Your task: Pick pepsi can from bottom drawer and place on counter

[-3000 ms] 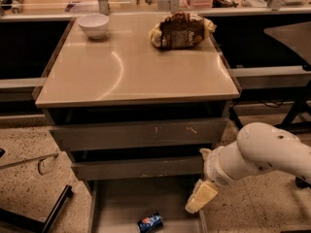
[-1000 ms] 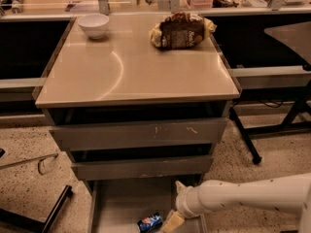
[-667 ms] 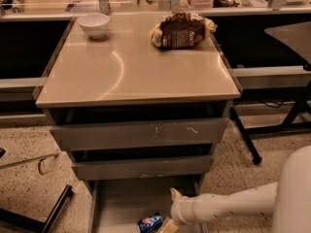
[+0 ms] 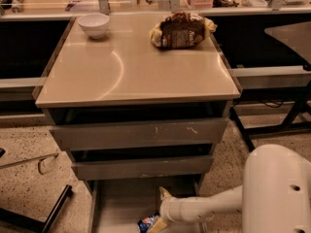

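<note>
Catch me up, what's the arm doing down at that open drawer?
The robot's arm reaches from the right into the open bottom drawer. Its pincer is low over the drawer floor, open, right beside the pepsi can. The can lies near the drawer's front, not yet lifted. On the counter sit a white bowl and a brown snack bag.

Metal bottom drawer (image 4: 119,203), end effector (image 4: 160,209) inside

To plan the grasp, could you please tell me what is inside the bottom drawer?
A pepsi can, with the gripper at it; the arm covers the drawer's right side.
</note>
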`<move>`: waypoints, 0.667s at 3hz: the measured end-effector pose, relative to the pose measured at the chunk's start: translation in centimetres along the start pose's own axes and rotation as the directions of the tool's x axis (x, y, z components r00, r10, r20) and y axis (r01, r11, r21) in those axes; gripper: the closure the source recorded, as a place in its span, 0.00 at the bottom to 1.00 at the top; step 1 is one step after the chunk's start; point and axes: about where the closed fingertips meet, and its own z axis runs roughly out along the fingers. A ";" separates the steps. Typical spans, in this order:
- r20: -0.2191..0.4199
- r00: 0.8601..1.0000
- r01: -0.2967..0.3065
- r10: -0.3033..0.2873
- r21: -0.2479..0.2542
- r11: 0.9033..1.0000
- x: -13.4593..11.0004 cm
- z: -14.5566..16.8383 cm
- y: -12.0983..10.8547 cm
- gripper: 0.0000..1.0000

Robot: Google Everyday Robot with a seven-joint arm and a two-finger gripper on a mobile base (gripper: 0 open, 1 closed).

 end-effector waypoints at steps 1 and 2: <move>-0.020 0.999 0.029 -0.031 -0.067 0.997 0.0 3.3 -0.2 0.00; -0.047 0.997 0.049 -0.058 -0.179 0.983 0.5 5.9 1.0 0.00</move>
